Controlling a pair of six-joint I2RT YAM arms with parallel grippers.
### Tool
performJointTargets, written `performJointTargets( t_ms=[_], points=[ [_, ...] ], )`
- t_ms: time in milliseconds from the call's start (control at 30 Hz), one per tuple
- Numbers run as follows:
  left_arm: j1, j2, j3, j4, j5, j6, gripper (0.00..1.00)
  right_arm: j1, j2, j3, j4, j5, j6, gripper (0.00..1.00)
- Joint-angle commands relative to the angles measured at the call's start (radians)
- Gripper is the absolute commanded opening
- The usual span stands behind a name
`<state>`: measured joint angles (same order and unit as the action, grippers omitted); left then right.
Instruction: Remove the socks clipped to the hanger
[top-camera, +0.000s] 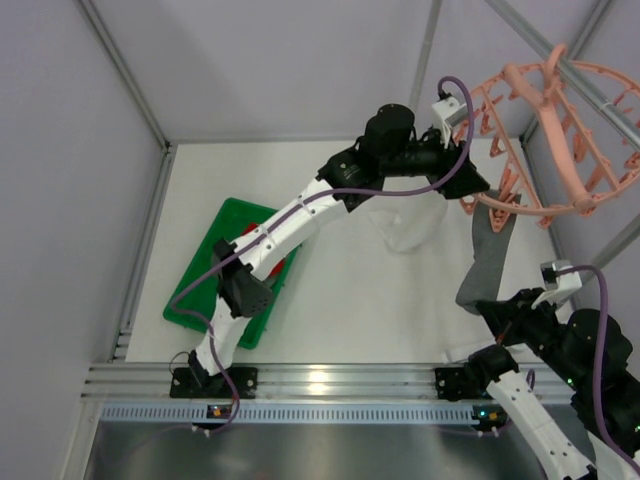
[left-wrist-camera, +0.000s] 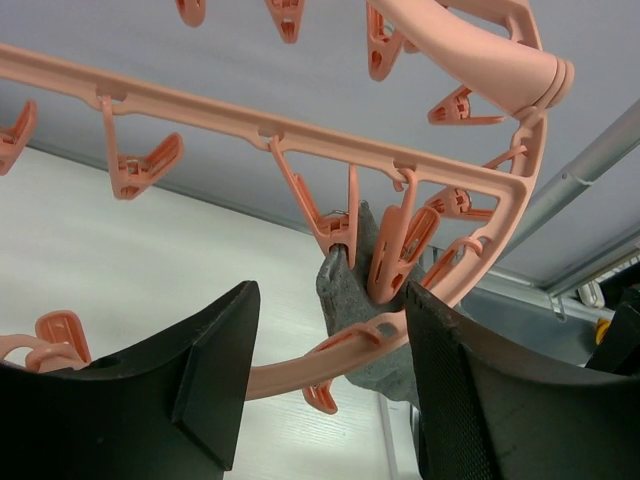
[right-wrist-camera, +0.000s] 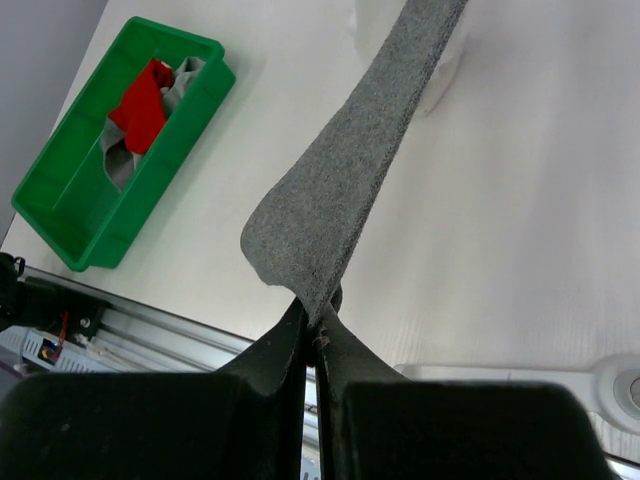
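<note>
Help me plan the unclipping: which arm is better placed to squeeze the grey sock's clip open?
Left: the left jaws, open, face that clip on the hanger; the right jaws hold the grey sock by its lower end.

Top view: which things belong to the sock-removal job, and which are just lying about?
Job: hanger; grey sock clipped to it; right hand shut on the sock; open left hand at its clip; tray holding red sock.
Lying about: white thing on table; rail.
</note>
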<state>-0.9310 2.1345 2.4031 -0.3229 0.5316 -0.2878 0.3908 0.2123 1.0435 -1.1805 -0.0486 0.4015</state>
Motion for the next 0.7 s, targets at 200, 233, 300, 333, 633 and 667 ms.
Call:
performJointTargets(
  t_ms=[200, 233, 300, 333, 633, 667],
  points=[
    [0.0, 0.065, 0.126, -0.001, 0.028, -0.033, 0.69, 0.011, 0.03, 0.027, -0.001, -0.01, -0.006, 0.0],
    [-0.003, 0.071, 0.139, -0.001, 0.025, -0.037, 0.7, 0.013, 0.03, 0.027, 0.001, -0.013, -0.006, 0.0],
    [-0.006, 0.091, 0.177, -0.001, 0.01, -0.037, 0.71, 0.013, 0.03, 0.026, 0.004, -0.016, -0.006, 0.0],
    [-0.009, 0.097, 0.189, -0.001, 0.005, -0.031, 0.72, 0.011, 0.032, 0.026, 0.004, -0.019, -0.004, 0.0],
    [-0.022, 0.145, 0.206, 0.016, 0.002, -0.025, 0.73, 0.011, 0.025, 0.032, 0.004, -0.023, 0.0, 0.0],
    [-0.022, 0.15, 0.205, 0.016, 0.002, -0.025, 0.74, 0.011, 0.024, 0.033, 0.002, -0.023, 0.0, 0.0]
  ],
)
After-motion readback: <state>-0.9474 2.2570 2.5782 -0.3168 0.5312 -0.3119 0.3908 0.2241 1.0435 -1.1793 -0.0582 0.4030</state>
